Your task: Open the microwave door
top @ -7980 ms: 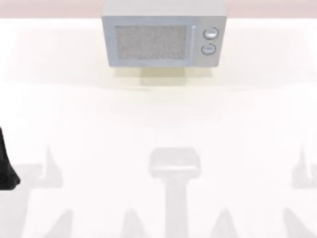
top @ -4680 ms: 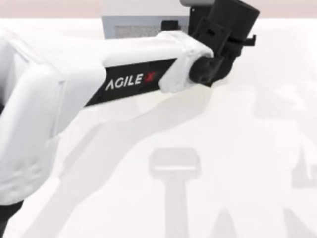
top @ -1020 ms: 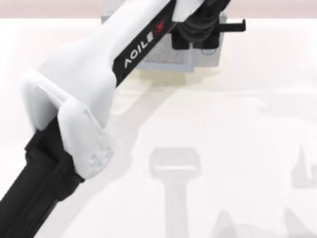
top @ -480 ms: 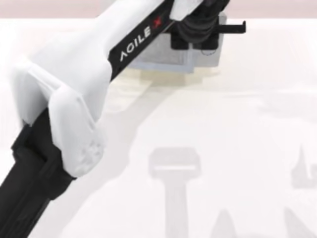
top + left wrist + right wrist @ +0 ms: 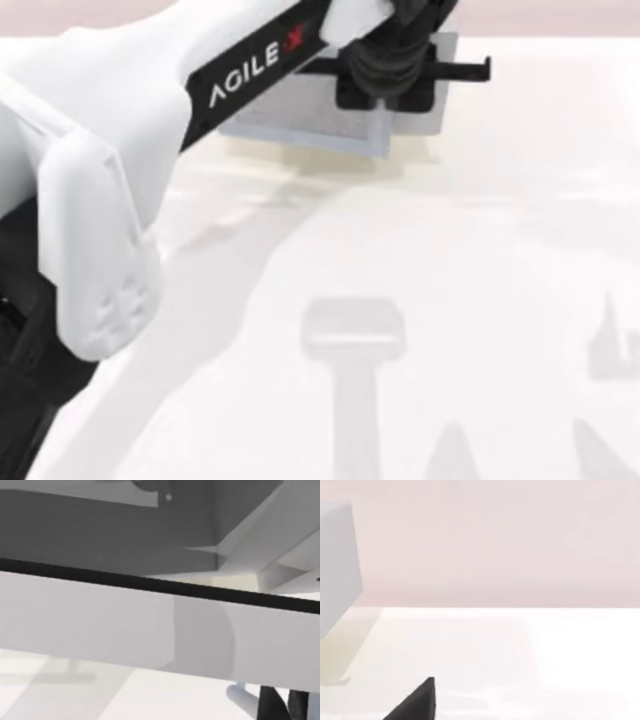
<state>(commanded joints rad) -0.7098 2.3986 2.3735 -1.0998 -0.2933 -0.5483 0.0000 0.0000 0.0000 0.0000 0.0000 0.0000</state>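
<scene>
The light-grey microwave (image 5: 445,75) stands at the table's far edge, mostly hidden by my left arm. Its door (image 5: 300,128) hangs a little ajar, the right edge swung out toward the front. My left gripper (image 5: 388,92) is at that right edge, shut on the door's handle. In the left wrist view the door's (image 5: 125,625) pale edge runs across close up, with the dim interior (image 5: 115,535) behind it. The round handle bar (image 5: 242,697) meets my left gripper (image 5: 286,707) there. My right gripper (image 5: 419,702) is parked off the top view, with the microwave's side (image 5: 335,565) in its view.
The white table (image 5: 480,260) stretches in front of the microwave. My left arm (image 5: 120,130) crosses the left half of the table from the near left corner up to the door.
My left arm has drawn back toward the left and front. The door's right edge has come out with it, going from nearly flush to slightly ajar.
</scene>
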